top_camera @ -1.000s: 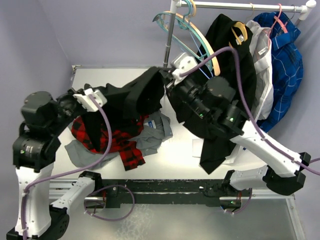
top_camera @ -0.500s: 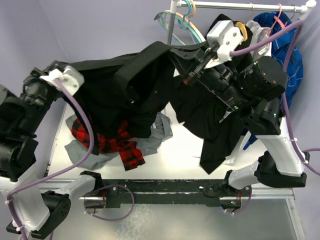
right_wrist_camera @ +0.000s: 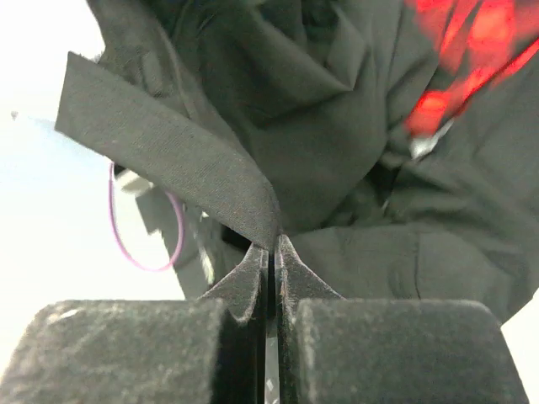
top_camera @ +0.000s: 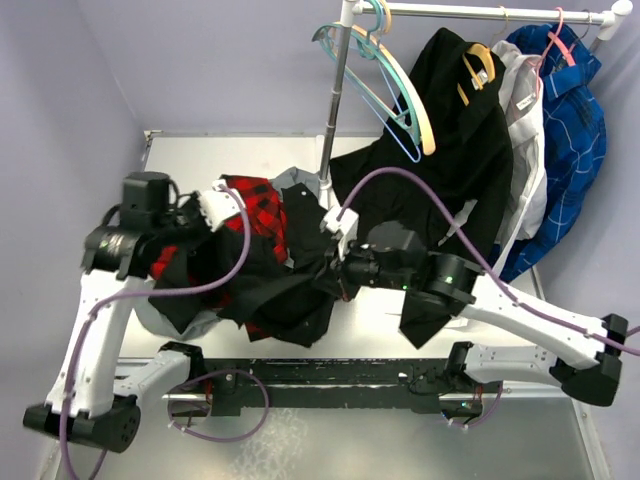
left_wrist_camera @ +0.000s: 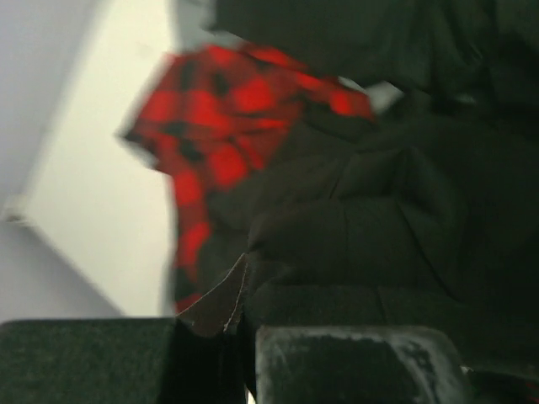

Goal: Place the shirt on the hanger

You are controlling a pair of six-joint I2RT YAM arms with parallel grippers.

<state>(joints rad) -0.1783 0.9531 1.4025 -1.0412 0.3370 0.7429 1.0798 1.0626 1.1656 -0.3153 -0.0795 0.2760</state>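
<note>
Shirt: the shirt (top_camera: 270, 285) hangs black and rumpled, low between our two grippers. Part of it is draped over a red plaid shirt (top_camera: 255, 205).
Hanger: the hanger (top_camera: 424, 118) hangs on the rail (top_camera: 480, 12) at the back, beside the teal hangers (top_camera: 372, 75). It is well apart from the shirt, and no cloth is on it yet.
Left gripper: the left gripper (left_wrist_camera: 242, 311) is pinched tight on a thin edge of dark cloth, which we take to be the shirt.
Right gripper: the right gripper (right_wrist_camera: 271, 261) is clamped on a flat strip of the shirt's edge, with no gap between its pads.
Why held so: with a pinch at each of two separate edges, we judge we can lift the shirt clear of the plaid one and spread it to find the collar.
Top view only: it shows the hanger, the rail, and how far the shirt sits from them.
Wrist views only: they show the grips themselves, which the top view hides under arms and cloth. The left wrist view is blurred, so we cannot tell which part of the shirt is held there.
</note>
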